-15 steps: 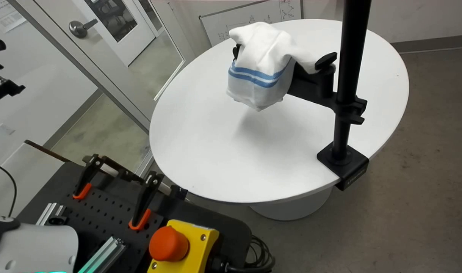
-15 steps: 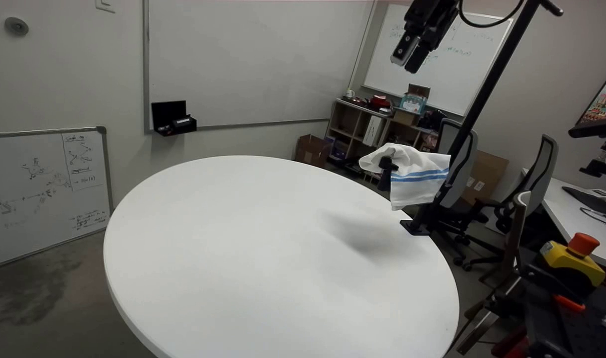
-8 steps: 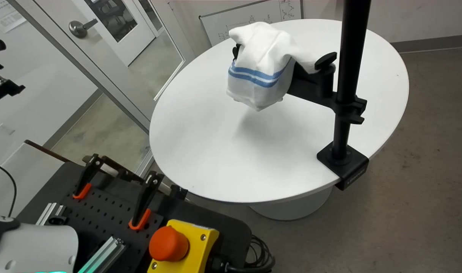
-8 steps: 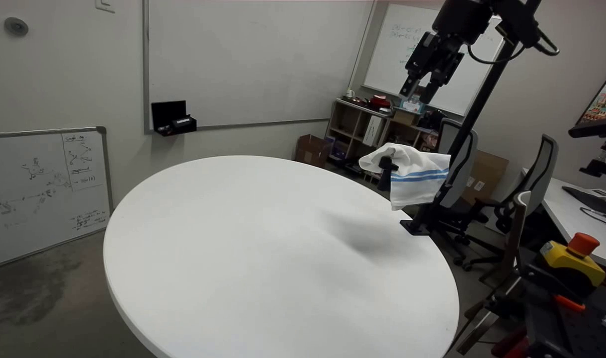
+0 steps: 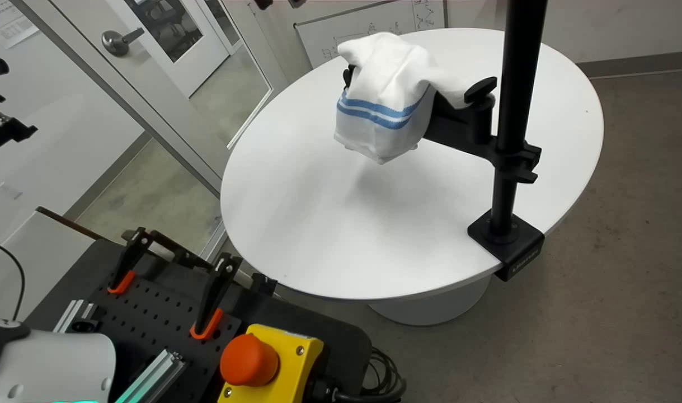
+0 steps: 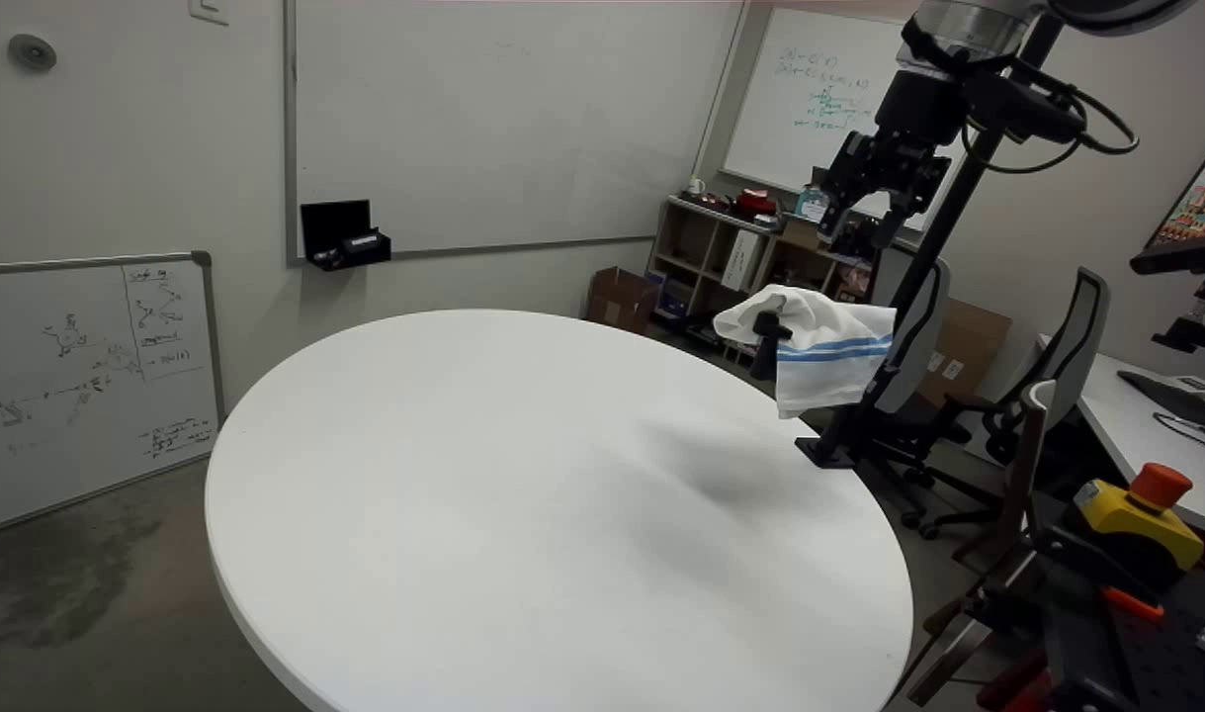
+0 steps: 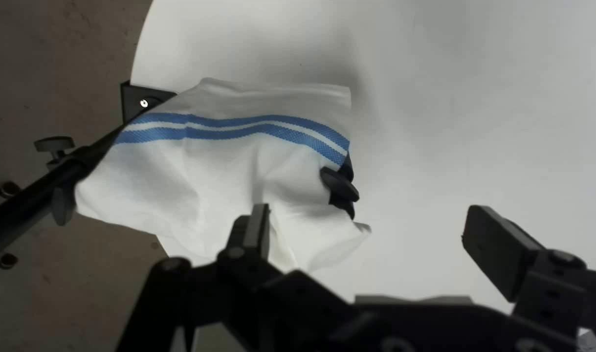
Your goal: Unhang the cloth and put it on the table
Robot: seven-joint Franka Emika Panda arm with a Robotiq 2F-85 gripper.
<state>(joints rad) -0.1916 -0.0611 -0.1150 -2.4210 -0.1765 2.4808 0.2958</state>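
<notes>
A white cloth with blue stripes hangs draped over a black stand arm above the round white table, in both exterior views (image 5: 386,73) (image 6: 831,381) and in the wrist view (image 7: 219,171). The white table shows in both exterior views (image 5: 296,224) (image 6: 464,514). My gripper (image 6: 855,235) is open and empty, above the cloth in that exterior view. Its fingertips (image 5: 264,3) just enter the top edge of an exterior view. In the wrist view my gripper (image 7: 368,215) has its jaws wide apart; the left finger overlaps the cloth and the right one is over bare table.
A black pole (image 5: 506,168) is clamped at the table edge; the stand arm (image 5: 458,126) reaches out from it under the cloth. A yellow box with a red button (image 5: 285,358) sits on a dark cart. Chairs (image 6: 1076,336) stand behind the pole.
My gripper has come down toward the cloth and its jaws have stayed wide open. Its fingertips now enter the other exterior picture at the top. The cloth has not moved.
</notes>
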